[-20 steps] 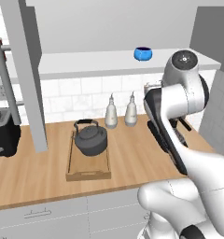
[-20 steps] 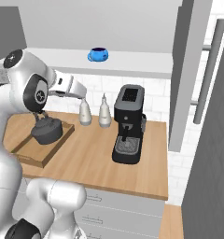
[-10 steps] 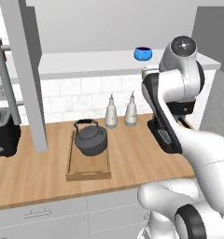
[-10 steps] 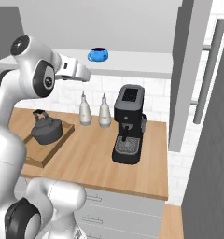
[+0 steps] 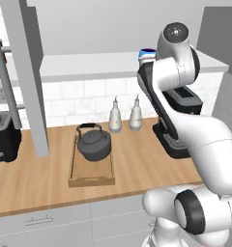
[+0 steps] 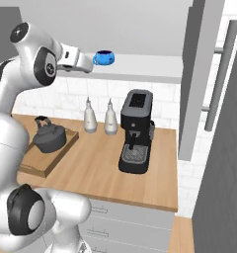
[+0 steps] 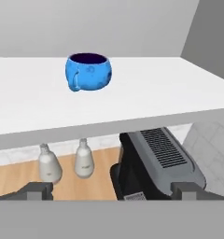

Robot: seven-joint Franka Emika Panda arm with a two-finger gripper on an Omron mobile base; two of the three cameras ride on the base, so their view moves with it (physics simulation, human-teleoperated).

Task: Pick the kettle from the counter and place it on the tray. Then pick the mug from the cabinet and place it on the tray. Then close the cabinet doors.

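Note:
The dark grey kettle (image 5: 94, 144) (image 6: 49, 136) sits upright on the light wooden tray (image 5: 91, 179) (image 6: 41, 165) on the wood-grain counter (image 5: 40, 178) (image 6: 100, 168). The blue mug (image 7: 88, 71) (image 6: 104, 58) stands on the pale shelf (image 7: 132, 93) (image 6: 155, 66) of the cabinet, its handle to the left in the hand view. My gripper (image 7: 111, 191) (image 6: 92, 62) is raised to shelf height just short of the mug, open, with nothing between its fingertips (image 7: 37, 190). In the left base view my arm hides the lower part of the mug (image 5: 147, 52). The cabinet doors (image 5: 28, 72) (image 6: 202, 74) stand open.
A black coffee machine (image 5: 178, 120) (image 6: 135, 131) (image 7: 151, 163) stands on the counter below the shelf. Two pale bottles (image 5: 115, 116) (image 6: 91, 116) (image 7: 49, 163) stand by the tiled wall. A dark toaster (image 5: 2, 137) sits at the far left.
My arm has lifted the open gripper from beside the tray up to shelf level, close to the mug. The kettle has stayed on the tray.

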